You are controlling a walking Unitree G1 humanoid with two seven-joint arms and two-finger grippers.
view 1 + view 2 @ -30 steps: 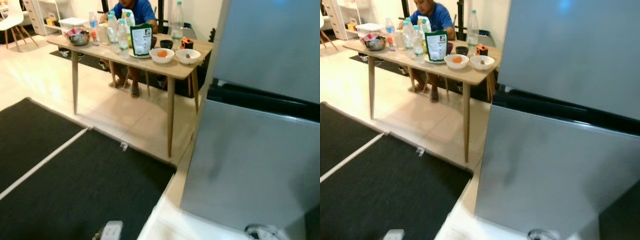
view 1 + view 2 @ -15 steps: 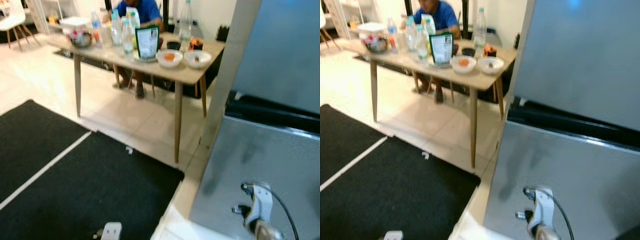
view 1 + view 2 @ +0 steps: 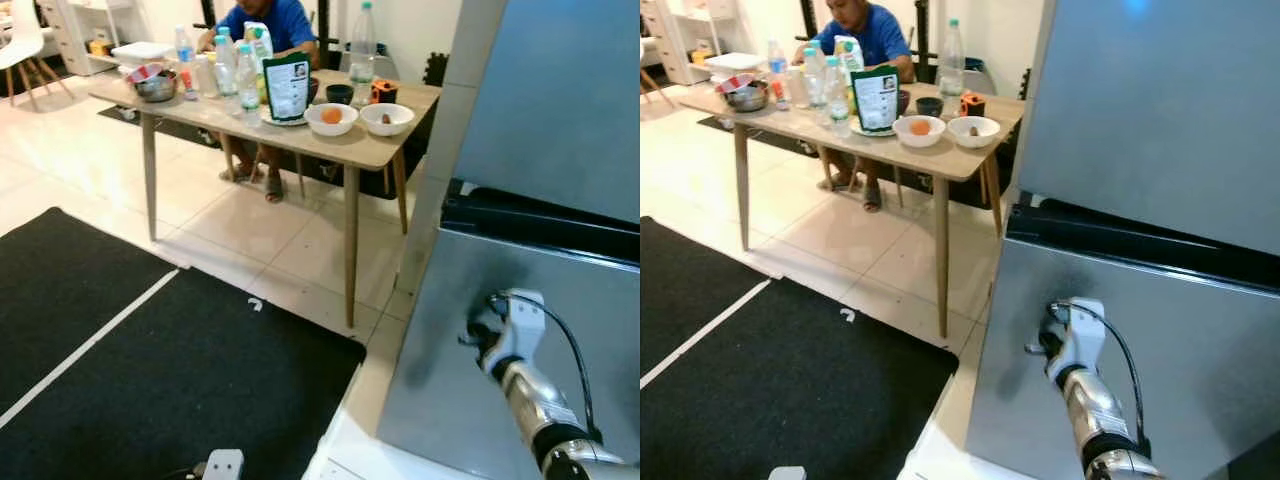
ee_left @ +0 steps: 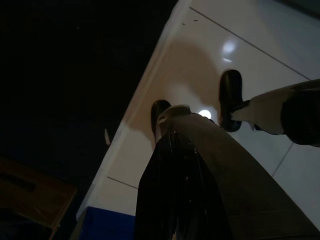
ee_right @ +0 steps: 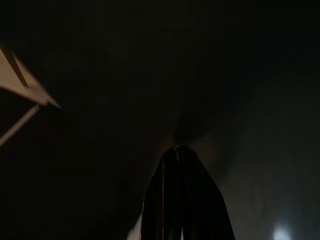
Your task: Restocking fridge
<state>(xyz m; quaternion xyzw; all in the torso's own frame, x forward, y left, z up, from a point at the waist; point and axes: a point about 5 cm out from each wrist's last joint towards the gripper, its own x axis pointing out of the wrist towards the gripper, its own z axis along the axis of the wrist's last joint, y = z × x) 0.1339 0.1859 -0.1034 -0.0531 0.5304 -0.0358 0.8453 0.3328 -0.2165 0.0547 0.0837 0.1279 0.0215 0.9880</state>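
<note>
Right gripper (image 3: 478, 330) raised against the lower door of the grey fridge (image 3: 560, 300), fingers pressed together as its wrist view shows; table (image 3: 370, 150) far left.

A lived-in home dining and kitchen area is shown — a tall grey metal fridge (image 3: 540, 250) is seen near on the right, and a long light wooden table (image 3: 370, 145) far on the left is crowded with clear plastic water bottles (image 3: 238, 68) and round white bowls (image 3: 331, 118). Glossy cream floor tiles (image 3: 240, 235) and a black floor mat (image 3: 150, 370) are laid below — a person in a blue shirt (image 3: 270, 20) is seated behind.
</note>
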